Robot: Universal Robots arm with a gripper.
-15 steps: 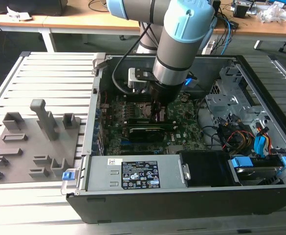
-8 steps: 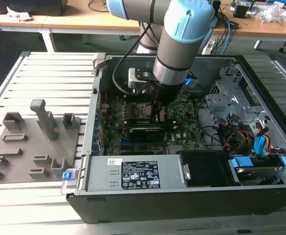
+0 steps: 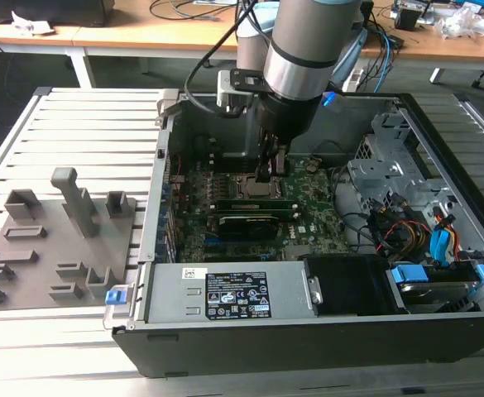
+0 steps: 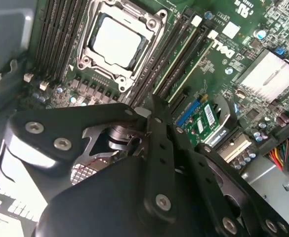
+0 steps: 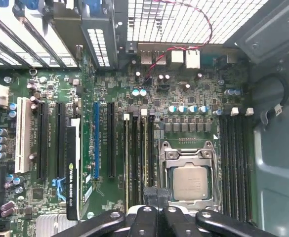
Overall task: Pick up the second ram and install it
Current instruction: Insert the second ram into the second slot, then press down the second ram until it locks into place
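Green second ram (image 4: 207, 118) sits in its slot near the end effector (image 4: 159, 116) fingers.

Motherboard (image 5: 184, 98) seen from above. CPU (image 5: 190, 182) bare in socket. Black card (image 5: 72, 168) upright in slot beside blue slot (image 5: 96, 140). Gripper (image 5: 156, 207) near memory slots (image 5: 138, 158).

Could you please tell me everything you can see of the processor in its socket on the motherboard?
The processor is a square chip with a flat, dull silver metal lid, bare on top with no cooler over it. A shiny metal retention frame with corner screws surrounds it and holds it down. It lies flat on the green motherboard, with long black memory slots running along two opposite sides. Nothing else appears to touch it.
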